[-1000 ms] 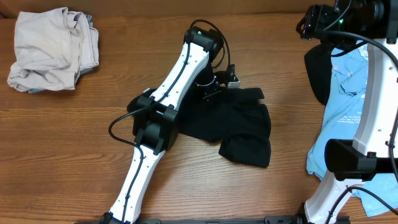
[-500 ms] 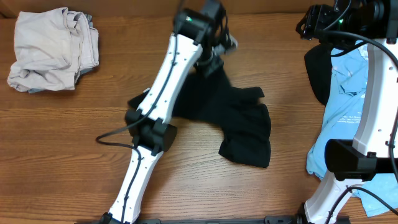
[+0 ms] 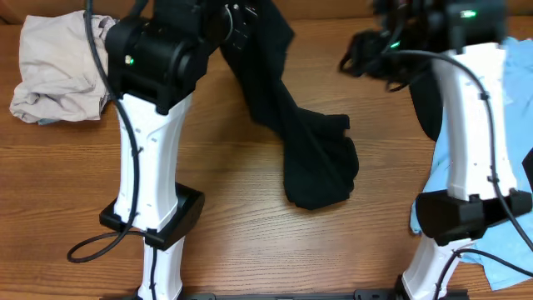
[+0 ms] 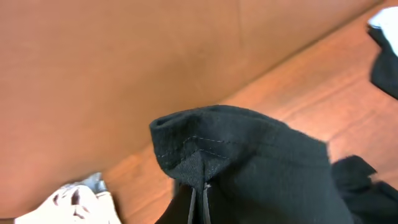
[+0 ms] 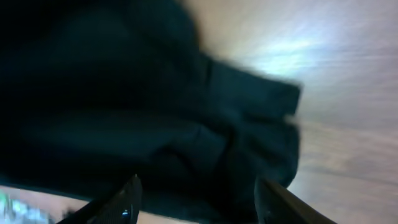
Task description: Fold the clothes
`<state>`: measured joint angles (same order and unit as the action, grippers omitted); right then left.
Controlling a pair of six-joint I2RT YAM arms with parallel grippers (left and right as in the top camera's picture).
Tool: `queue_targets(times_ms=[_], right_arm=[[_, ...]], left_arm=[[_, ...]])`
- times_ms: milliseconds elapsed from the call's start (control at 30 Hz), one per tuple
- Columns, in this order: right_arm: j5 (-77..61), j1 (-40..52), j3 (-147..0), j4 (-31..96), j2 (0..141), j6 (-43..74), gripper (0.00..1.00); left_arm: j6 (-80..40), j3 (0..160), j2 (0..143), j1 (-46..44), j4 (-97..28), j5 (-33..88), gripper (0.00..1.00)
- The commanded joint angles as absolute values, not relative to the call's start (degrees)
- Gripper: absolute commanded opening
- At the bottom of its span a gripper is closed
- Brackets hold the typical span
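A black garment (image 3: 312, 154) hangs from my left gripper (image 3: 246, 21) at the top centre of the overhead view, and its lower end bunches on the table. In the left wrist view the jaws (image 4: 199, 202) are pinched shut on a hem of the black garment (image 4: 249, 168). My right gripper (image 3: 366, 58) is raised at the upper right, its fingers spread open (image 5: 196, 199) above the black garment (image 5: 155, 118), which looks blurred there. It holds nothing.
A crumpled beige garment (image 3: 71, 67) lies at the far left. A light blue garment (image 3: 466, 142) and another dark piece (image 3: 425, 104) lie at the right edge beside the right arm's base. The table is brown wood (image 3: 250, 225).
My left gripper has risen and moved toward the back left, pulling the black garment up into a long strip. My right arm has swung left toward the garment.
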<state>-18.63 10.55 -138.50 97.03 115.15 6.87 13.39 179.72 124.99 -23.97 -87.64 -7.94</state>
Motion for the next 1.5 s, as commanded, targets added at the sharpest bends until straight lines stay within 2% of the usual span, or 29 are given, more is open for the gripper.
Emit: queue_targets(times_ms=[0, 100, 167, 467, 900, 1167, 1467], right_arm=[[-18.06, 14.85, -133.19, 96.23, 115.2, 5.26, 0.61], [-16.53, 18.11, -130.56, 95.07, 115.2, 5.37, 0.56], [-15.86, 20.14, -130.06, 94.13, 115.18, 5.3, 0.57], [-10.63, 26.85, -126.21, 87.81, 115.2, 3.99, 0.66], [-10.83, 31.07, -107.66, 77.58, 115.2, 2.92, 0.66], [-10.09, 30.94, -95.07, 69.78, 115.2, 2.98, 0.52], [-10.04, 30.94, -90.61, 68.82, 115.2, 2.98, 0.49]], left_arm=[[11.94, 180.0, 125.91, -23.14, -86.98, -12.71, 0.04], [11.51, 179.81, 126.02, -22.04, -86.32, -12.67, 0.04], [11.22, 179.37, 126.02, -20.71, -85.21, -12.69, 0.04], [8.54, 178.63, 125.99, -14.92, -83.57, -11.97, 0.04], [8.58, 178.63, 125.99, -12.69, -81.14, -12.03, 0.04], [8.58, 178.63, 125.99, -11.22, -80.84, -12.03, 0.04], [8.78, 178.63, 125.99, -10.2, -80.93, -12.21, 0.04]])
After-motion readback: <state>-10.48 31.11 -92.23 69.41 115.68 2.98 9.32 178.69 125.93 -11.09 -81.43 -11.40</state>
